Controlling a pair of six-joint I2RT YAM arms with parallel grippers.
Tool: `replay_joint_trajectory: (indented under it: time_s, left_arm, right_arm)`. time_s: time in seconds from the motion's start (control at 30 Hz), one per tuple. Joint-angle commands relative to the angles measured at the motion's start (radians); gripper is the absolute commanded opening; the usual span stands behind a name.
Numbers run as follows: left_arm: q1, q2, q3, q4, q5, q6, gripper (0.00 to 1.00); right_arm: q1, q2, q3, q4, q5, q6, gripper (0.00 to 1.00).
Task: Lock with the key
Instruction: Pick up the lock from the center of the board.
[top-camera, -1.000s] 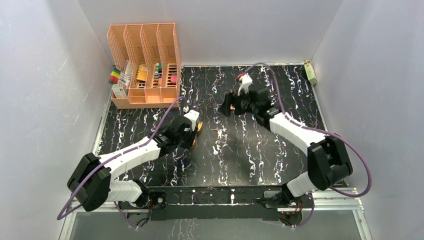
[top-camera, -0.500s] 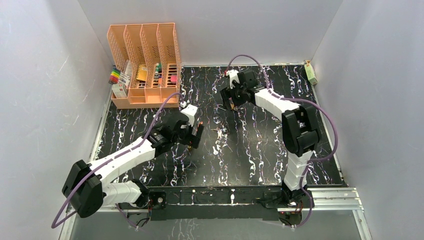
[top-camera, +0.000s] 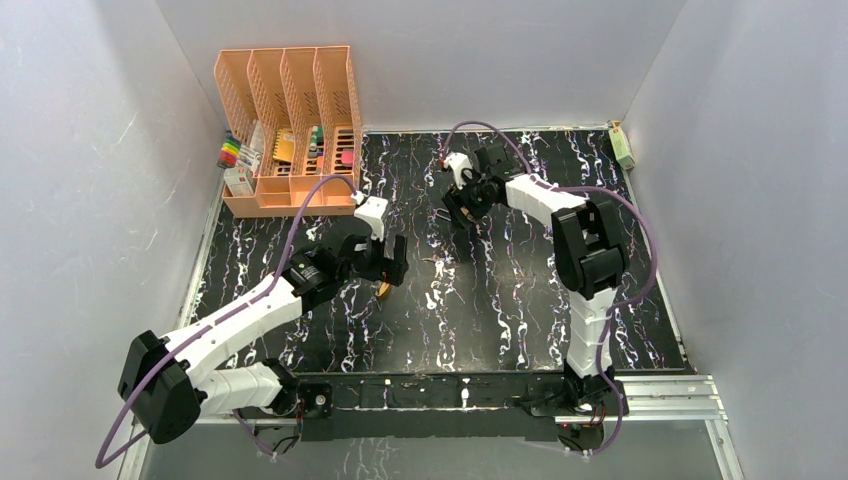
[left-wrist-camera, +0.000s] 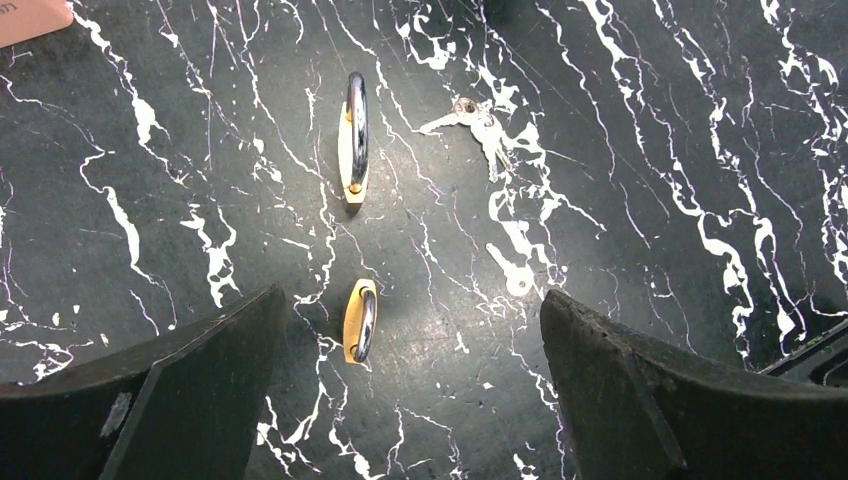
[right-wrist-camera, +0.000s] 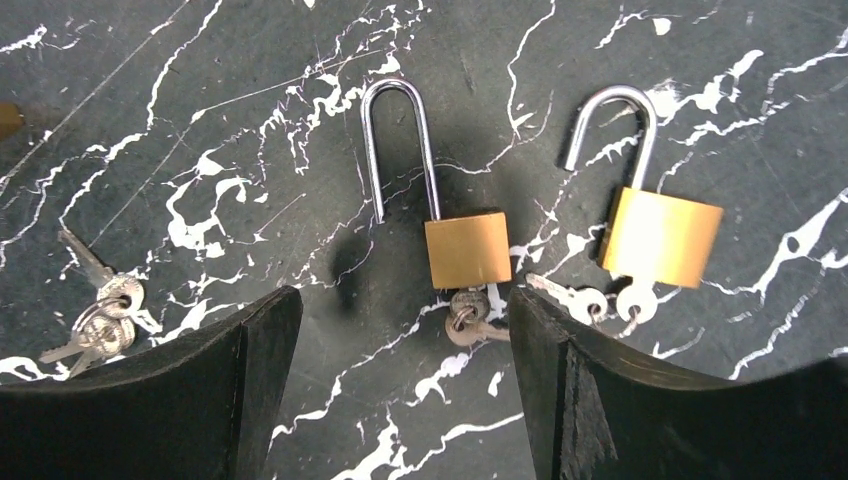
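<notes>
L end effector (left-wrist-camera: 410, 310) & R end effector (right-wrist-camera: 405, 300) both gape, empty. Brass padlock w/ long steel loop (right-wrist-camera: 467, 250) looks hard, slippy; grab flat sides.

The right wrist view shows two padlocks: one long-shackled brass padlock (right-wrist-camera: 467, 250) and one short-shackled brass padlock (right-wrist-camera: 660, 236), with three clusters of small silver keys (right-wrist-camera: 103, 324) around them. The left wrist view shows two edge-on brass padlocks (left-wrist-camera: 360, 320); whether these are the same pair cannot be told. There is one peach four-slot plastic organiser (top-camera: 285, 120)
</notes>
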Motion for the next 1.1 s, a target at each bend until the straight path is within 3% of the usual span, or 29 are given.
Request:
replay_joint_trajectory:
  time_s: [0.0,0.2,0.53,0.77,0.93,1.07]
  left_arm:
    - [-0.004,-0.006,0.044,0.043,-0.017,-0.021,0.98]
    - [-0.003,0.013,0.066,0.073,-0.034,-0.025,0.98]
    - [-0.004,0.003,0.062,0.066,-0.062,-0.01,0.98]
    - [-0.004,-0.006,0.074,0.059,-0.074,0.003,0.98]
    - [-0.004,0.0,0.098,0.063,-0.074,0.009,0.98]
    - [0.0,0.024,0.155,0.058,-0.007,0.043,0.98]
  right_arm:
    - [-0.018,0.032,0.017,0.072,-0.078,-0.064,0.83]
    - [-0.027,0.084,0.031,0.121,-0.094,-0.087,0.81]
    - [-0.034,0.107,0.015,0.142,-0.065,-0.096,0.66]
    - [-0.032,0.099,0.002,0.106,-0.003,-0.121,0.41]
    - [-0.024,0.032,-0.094,0.152,0.072,-0.036,0.02]
    - [-0.025,-0.098,-0.145,0.152,-0.005,0.073,0.0]
